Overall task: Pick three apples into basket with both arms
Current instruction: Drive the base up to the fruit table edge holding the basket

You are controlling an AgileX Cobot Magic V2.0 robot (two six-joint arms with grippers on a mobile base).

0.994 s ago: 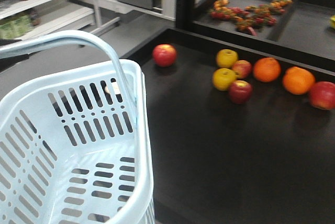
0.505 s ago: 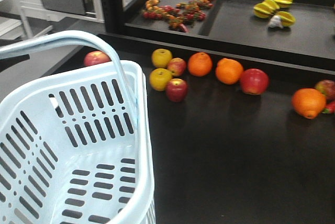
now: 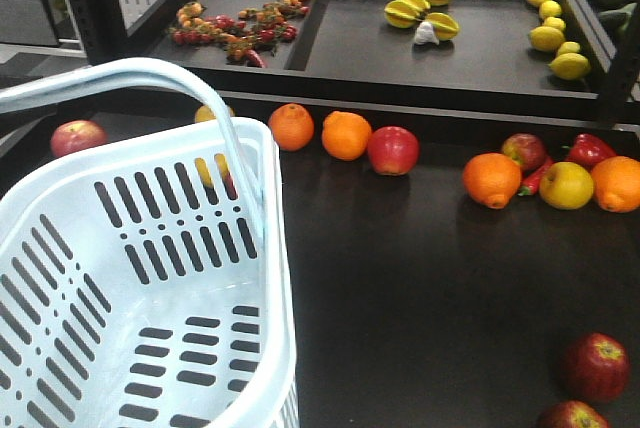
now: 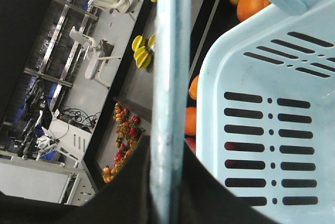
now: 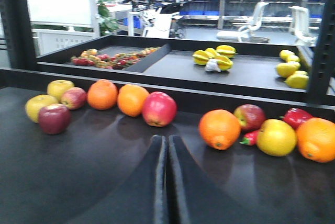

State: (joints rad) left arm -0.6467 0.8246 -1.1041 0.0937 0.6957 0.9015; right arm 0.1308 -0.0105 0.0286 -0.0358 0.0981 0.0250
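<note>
The pale blue basket (image 3: pixel 140 278) fills the lower left of the front view, empty inside. My left gripper (image 4: pixel 167 153) is shut on the basket handle (image 4: pixel 170 67). Red apples lie on the black shelf: one in the middle (image 3: pixel 392 151), one far left (image 3: pixel 78 136), one at the right (image 3: pixel 523 150), two at the near right (image 3: pixel 596 366). My right gripper (image 5: pixel 167 139) is shut and empty, low over the shelf. A red apple (image 5: pixel 158 108) lies just beyond its tips, and a dark red apple (image 5: pixel 54 118) to the left.
Oranges (image 3: pixel 346 135) (image 3: pixel 492 179) lie among the apples, with a yellow fruit (image 3: pixel 566 185) and a red pepper (image 3: pixel 588 149) at right. A raised back tray (image 3: pixel 480 68) holds small tomatoes, starfruit and lemons. A black upright post (image 5: pixel 322 51) stands at right.
The front view has swung rightward along the shelf, so the fruit row slid left and new fruit appeared at right. The basket keeps its place in view.
</note>
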